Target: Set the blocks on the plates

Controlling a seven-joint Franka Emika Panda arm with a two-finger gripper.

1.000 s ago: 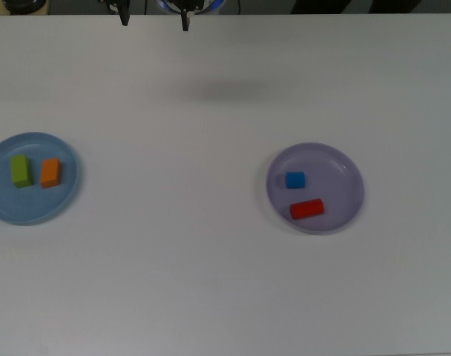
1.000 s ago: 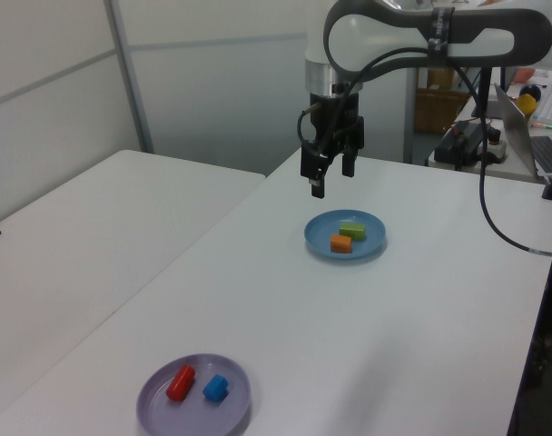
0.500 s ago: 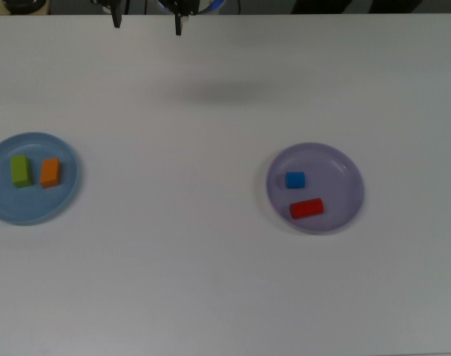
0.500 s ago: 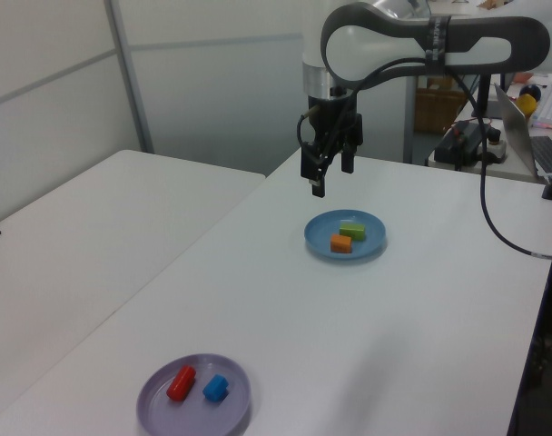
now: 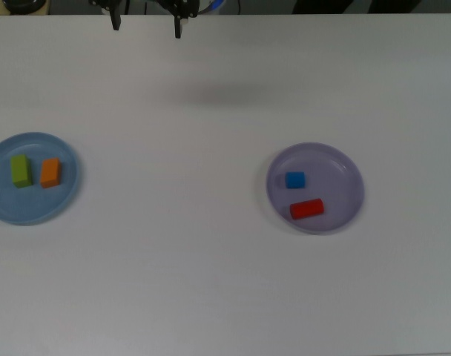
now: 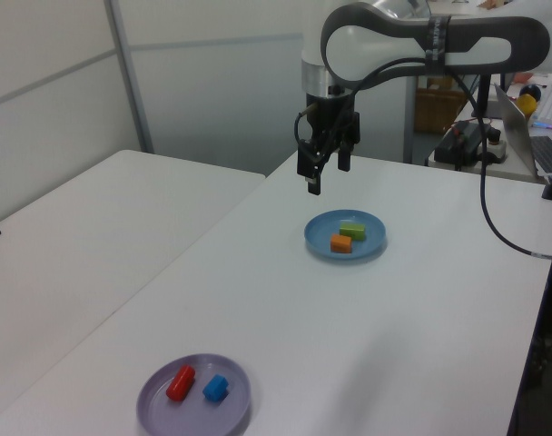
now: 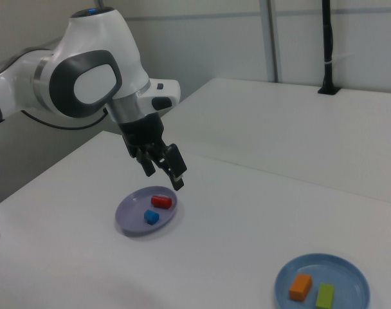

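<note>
The light blue plate (image 5: 68, 194) lies at the top view's left, holding the lime-green block (image 5: 20, 170) and the orange block (image 5: 50, 172) side by side. On the lavender plate (image 5: 346, 178), right of centre, rest the blue cube (image 5: 294, 179) and the red block (image 5: 306, 208). My gripper (image 5: 147, 28) hangs open and empty at the top view's upper edge, well above the table. In the left view the gripper (image 6: 328, 177) is up behind the light blue plate (image 6: 321, 234). In the right view the gripper (image 7: 163, 177) hovers over the lavender plate (image 7: 128, 212).
A second white table (image 6: 67, 236) adjoins on the left view's left. A laptop and cables (image 6: 530, 127) sit past the table at the left view's right. A black post (image 7: 327, 45) stands on the far table in the right view.
The gripper has drifted a little toward the top view's left, still open. The blocks and plates have not moved.
</note>
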